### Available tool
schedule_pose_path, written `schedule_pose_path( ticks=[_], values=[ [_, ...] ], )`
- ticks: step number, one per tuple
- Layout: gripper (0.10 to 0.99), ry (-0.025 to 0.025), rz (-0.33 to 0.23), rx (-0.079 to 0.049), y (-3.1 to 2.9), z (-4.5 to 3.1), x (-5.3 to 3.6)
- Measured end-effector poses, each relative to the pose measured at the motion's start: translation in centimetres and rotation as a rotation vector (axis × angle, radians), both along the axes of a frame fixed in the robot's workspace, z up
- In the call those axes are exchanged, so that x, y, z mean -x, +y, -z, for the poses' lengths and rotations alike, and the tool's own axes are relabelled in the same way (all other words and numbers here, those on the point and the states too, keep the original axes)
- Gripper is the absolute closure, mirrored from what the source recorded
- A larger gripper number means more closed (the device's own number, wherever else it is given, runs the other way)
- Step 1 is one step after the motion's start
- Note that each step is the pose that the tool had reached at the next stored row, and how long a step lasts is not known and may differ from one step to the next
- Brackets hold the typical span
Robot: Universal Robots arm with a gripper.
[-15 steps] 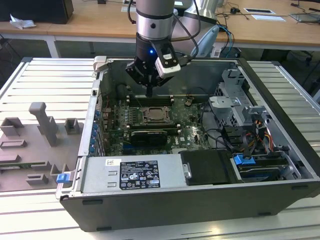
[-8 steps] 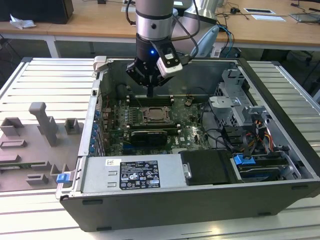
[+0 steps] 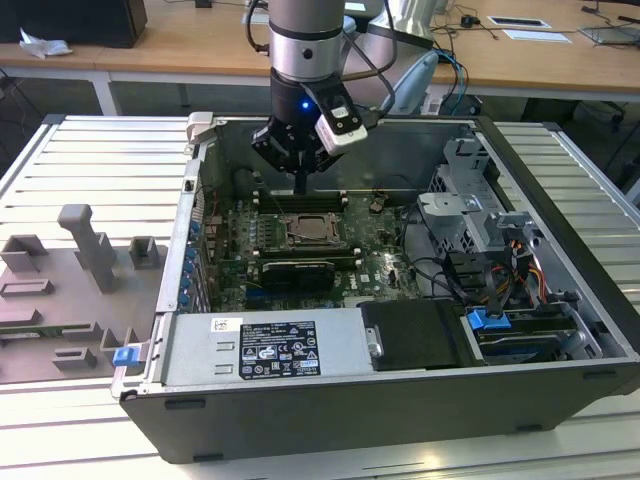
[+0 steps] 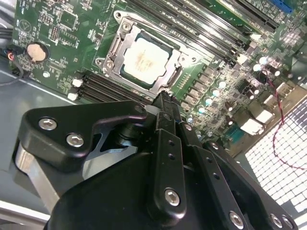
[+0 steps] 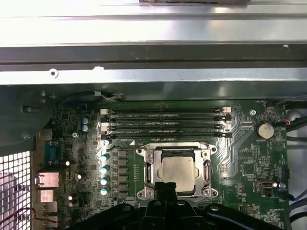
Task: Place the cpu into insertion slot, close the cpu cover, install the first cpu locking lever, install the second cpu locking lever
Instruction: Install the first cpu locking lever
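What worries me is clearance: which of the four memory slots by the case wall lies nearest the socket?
The memory slot bordering the insertion slot's rim; the other three lie beyond it, nearer the case wall.

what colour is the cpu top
The cpu top is pale silver-grey; clearest in the second wrist view.

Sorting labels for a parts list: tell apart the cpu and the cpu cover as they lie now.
The cpu is a solid pale plate; the cpu cover is an open frame with a window. The cpu sits inside that window; the cpu cover rings it. Both are square, silvery and lie flat.
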State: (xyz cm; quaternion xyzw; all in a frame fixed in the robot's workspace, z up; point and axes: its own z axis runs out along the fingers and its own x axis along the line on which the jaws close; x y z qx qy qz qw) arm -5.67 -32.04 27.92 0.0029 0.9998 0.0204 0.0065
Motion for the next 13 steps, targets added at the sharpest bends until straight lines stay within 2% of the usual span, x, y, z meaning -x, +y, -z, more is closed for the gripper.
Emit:
schedule_pose_path(
  ticks=[8,11,13],
  values=[
    [0.98,-0.0003,-0.137,0.0,0.0,0.09,0.01],
    [0.98,-0.0005,-0.228,0.0,0.0,0.13,0.02],
    [0.98,-0.0018,-0.231,0.0,0.0,0.2,0.33]
  ],
)
